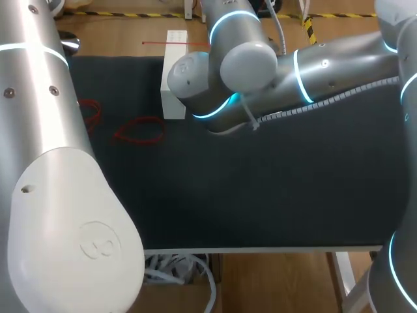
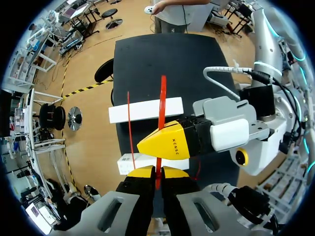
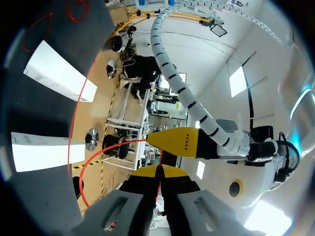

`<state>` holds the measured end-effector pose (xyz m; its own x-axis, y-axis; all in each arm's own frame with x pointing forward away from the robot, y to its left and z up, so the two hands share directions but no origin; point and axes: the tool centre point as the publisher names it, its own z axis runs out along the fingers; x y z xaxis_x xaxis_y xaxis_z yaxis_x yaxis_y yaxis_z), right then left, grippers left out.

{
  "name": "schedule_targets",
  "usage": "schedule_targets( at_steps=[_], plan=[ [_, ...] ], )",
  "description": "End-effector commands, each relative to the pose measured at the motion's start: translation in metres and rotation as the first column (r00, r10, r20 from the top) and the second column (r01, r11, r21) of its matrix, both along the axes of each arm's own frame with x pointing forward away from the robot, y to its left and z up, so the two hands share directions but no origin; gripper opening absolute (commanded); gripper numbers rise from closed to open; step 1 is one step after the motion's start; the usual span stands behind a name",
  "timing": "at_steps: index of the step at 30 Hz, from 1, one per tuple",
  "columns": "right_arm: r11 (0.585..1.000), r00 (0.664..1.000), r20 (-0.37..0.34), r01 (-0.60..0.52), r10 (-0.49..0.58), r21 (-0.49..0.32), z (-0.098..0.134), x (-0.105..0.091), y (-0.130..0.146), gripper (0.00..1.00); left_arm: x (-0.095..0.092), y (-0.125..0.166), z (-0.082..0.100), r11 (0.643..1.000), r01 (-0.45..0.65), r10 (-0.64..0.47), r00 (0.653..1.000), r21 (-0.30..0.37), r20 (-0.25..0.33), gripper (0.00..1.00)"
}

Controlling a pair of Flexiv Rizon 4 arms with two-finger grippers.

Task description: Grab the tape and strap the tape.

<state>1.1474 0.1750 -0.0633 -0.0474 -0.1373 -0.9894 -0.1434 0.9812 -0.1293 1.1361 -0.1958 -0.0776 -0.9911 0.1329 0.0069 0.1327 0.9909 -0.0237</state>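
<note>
The tape is a thin red strap (image 2: pixel 162 105). In the left wrist view my left gripper (image 2: pixel 157 171) is shut on it, and the strap runs straight ahead over a white box (image 2: pixel 145 109). The yellow fingers (image 2: pixel 170 141) of my right gripper cross just ahead of it, against the same strap. In the right wrist view my right gripper (image 3: pixel 158 171) is shut on the red strap (image 3: pixel 81 177), which curves away in a loop. In the head view both grippers are hidden behind my right arm's wrist (image 1: pixel 195 81).
Two long white boxes (image 1: pixel 174 98) (image 1: pixel 176 36) lie at the far middle of the black mat (image 1: pixel 260 189). Loose red strap loops (image 1: pixel 140 130) (image 1: pixel 91 111) rest on the mat to the left of them. My left arm (image 1: pixel 58 195) fills the near left.
</note>
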Motion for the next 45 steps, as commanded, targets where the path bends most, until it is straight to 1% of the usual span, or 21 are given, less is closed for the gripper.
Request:
schedule_targets(
  at_steps=[1,3,5,6,8,14,15,17,20,26,28,33,38,40,43,45],
  plan=[
    [1.0,1.0,-0.014,-0.001,0.001,-0.005,0.004,-0.002,-0.002,0.0,0.001,-0.002,0.002,1.0,-0.001,0.001,1.0,0.007,-0.004,0.0],
    [1.0,1.0,-0.014,-0.002,0.002,-0.005,0.004,-0.003,-0.002,0.02,0.001,-0.002,0.002,1.0,-0.001,0.001,1.0,0.007,-0.004,0.0],
    [1.0,1.0,-0.015,-0.003,0.003,-0.004,0.004,-0.003,-0.002,0.16,0.001,-0.002,0.002,1.0,-0.001,0.001,1.0,0.007,-0.004,0.0],
    [1.0,1.0,-0.014,-0.003,0.003,-0.004,0.005,-0.003,-0.003,0.16,0.001,-0.002,0.002,1.0,-0.001,0.001,1.0,0.007,-0.004,0.0],
    [1.0,1.0,-0.014,-0.003,0.003,-0.006,0.005,-0.003,-0.003,0.2,0.001,-0.002,0.002,1.0,-0.001,0.001,1.0,0.007,-0.004,0.0],
    [1.0,1.0,-0.015,-0.005,0.005,-0.009,0.005,-0.004,-0.004,0.18,0.001,-0.002,0.002,1.0,-0.001,0.001,1.0,0.007,-0.004,0.0],
    [1.0,1.0,-0.015,-0.005,0.005,-0.009,0.005,-0.005,-0.004,0.16,0.001,-0.002,0.002,1.0,-0.001,0.001,1.0,0.007,-0.004,0.0],
    [1.0,1.0,-0.014,-0.008,0.008,-0.01,0.005,-0.005,-0.005,0.15,0.001,-0.002,0.002,1.0,-0.001,0.001,1.0,0.007,-0.004,0.0],
    [1.0,1.0,-0.012,-0.011,0.011,-0.011,0.007,-0.008,-0.006,0.16,0.001,-0.002,0.002,1.0,-0.001,0.001,1.0,0.007,-0.004,0.0],
    [0.999,0.999,0.003,-0.045,0.045,-0.002,0.014,-0.016,-0.005,0.17,0.001,-0.002,0.002,1.0,-0.001,0.001,1.0,0.007,-0.004,0.0],
    [0.998,0.998,0.003,-0.064,0.064,0.008,0.015,-0.02,-0.004,0.16,0.001,-0.002,0.002,1.0,-0.001,0.001,1.0,0.007,-0.004,0.0],
    [0.996,0.996,-0.007,-0.088,0.088,0.023,0.013,-0.031,-0.005,0.15,0.001,-0.002,0.002,1.0,-0.001,0.001,1.0,0.007,-0.004,0.0],
    [0.995,0.996,-0.016,-0.09,0.091,0.031,0.01,-0.038,-0.018,0.1,0.001,-0.002,0.002,1.0,-0.001,0.001,1.0,0.007,-0.004,0.0],
    [0.996,0.996,-0.016,-0.083,0.084,0.029,0.009,-0.04,-0.028,0.09,0.001,-0.002,0.002,1.0,-0.001,0.001,1.0,0.007,-0.004,0.0],
    [0.997,0.997,-0.02,-0.072,0.073,0.025,0.008,-0.044,-0.042,0.11,0.001,-0.002,0.002,1.0,-0.001,0.001,1.0,0.007,-0.004,0.0],
    [0.997,0.997,-0.022,-0.067,0.067,0.025,0.007,-0.045,-0.051,0.06,0.001,-0.002,0.002,1.0,-0.001,0.001,1.0,0.007,-0.004,0.0]
  ],
)
